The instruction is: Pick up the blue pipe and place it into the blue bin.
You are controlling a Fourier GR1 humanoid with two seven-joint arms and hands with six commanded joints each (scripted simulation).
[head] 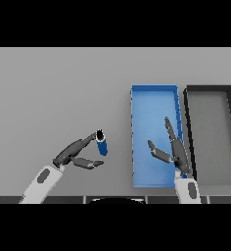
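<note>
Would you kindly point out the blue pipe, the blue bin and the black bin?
blue pipe (102, 145), head view, its blue side.
blue bin (154, 87), head view, far rim.
black bin (209, 87), head view, far rim.

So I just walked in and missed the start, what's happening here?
The robot's left hand reaches toward a blue pipe at its fingertips, left of the blue bin; whether it grips the pipe is unclear. The right hand hangs open over the bin. A black bin sits further right.

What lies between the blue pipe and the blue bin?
Only bare grey table separates the blue pipe from the blue bin, per the head view.
</note>
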